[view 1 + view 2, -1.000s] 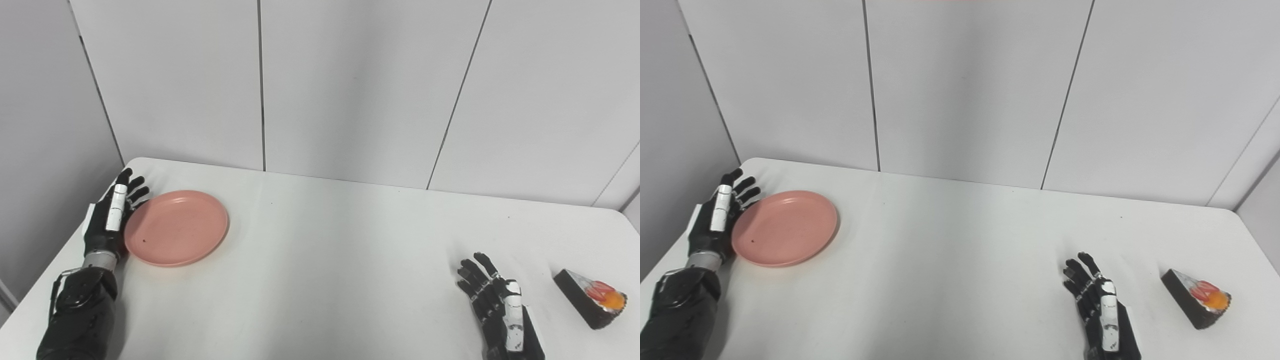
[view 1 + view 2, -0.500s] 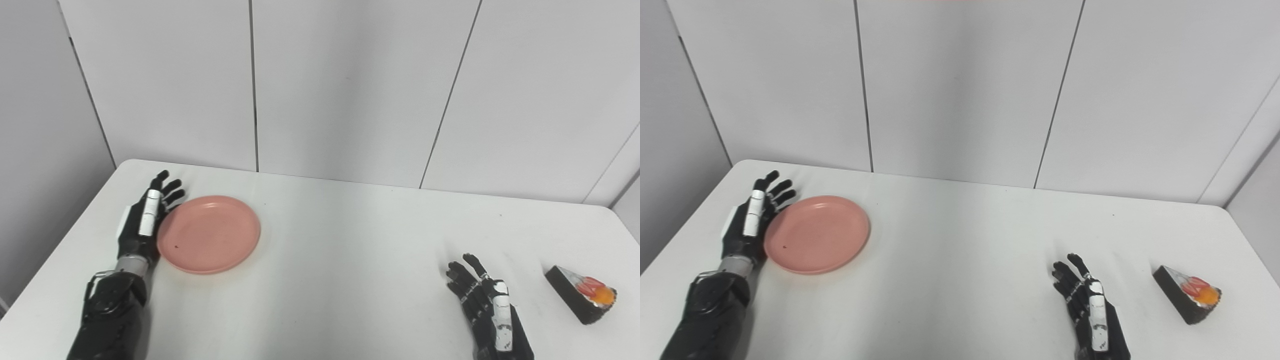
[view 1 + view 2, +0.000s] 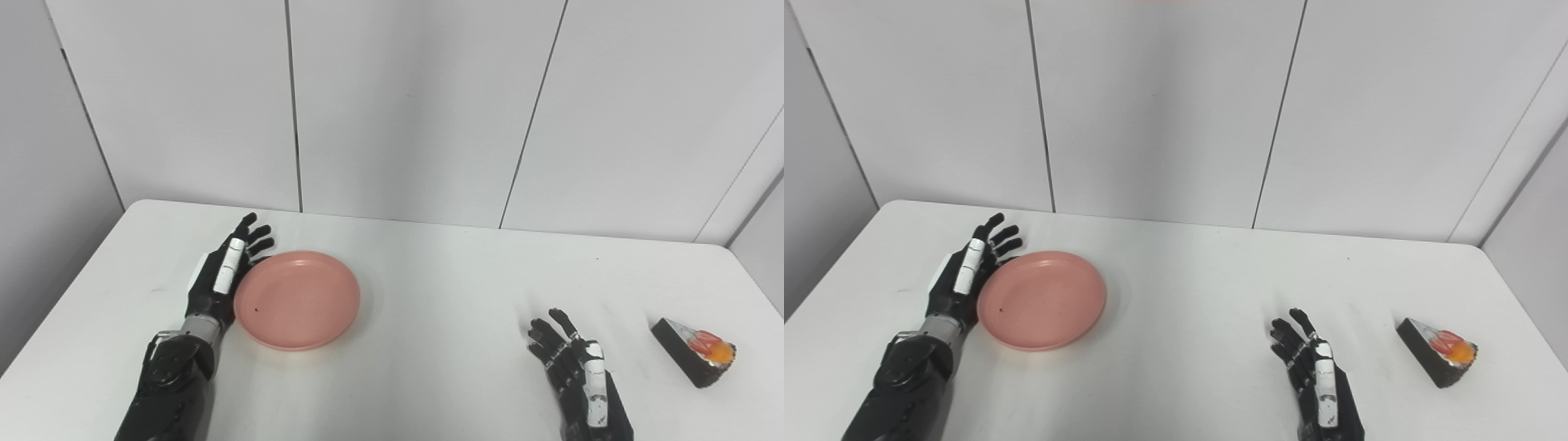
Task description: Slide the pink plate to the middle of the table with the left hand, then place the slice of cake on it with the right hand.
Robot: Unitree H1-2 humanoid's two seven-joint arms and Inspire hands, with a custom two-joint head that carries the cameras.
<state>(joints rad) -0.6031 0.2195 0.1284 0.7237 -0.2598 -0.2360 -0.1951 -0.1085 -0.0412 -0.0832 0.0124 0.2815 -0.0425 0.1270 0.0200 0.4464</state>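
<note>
**Plate partway to the middle, cake untouched**

Currently the left hand (image 3: 223, 278) stands edge-on against the left rim of the pink plate (image 3: 297, 299), fingers (image 3: 252, 236) straight and a little apart, holding nothing; the palm side touches the rim, which suits a sideways push rather than a grasp. The plate lies flat on the white worktop (image 3: 429, 288), left of centre, with open surface between it and the middle. Judging by that gap, the slide is under way but not finished: the plate has some way to go to the right before it sits in the middle.

The right hand (image 3: 579, 373) rests low near the front edge on the right side, fingers spread and empty, pointing away from the robot. It appears to be waiting. The slice of cake (image 3: 694, 351), a dark wedge with red and orange topping, lies on the worktop near the right edge, just beyond that hand but apart from it, and well apart from the plate.

So the first step looks roughly half done and the second has not begun. What is left: finish pushing the plate to the centre, take the left hand away from the rim, then have the right hand pick up the cake, carry it leftward and set it down on the plate.
</note>
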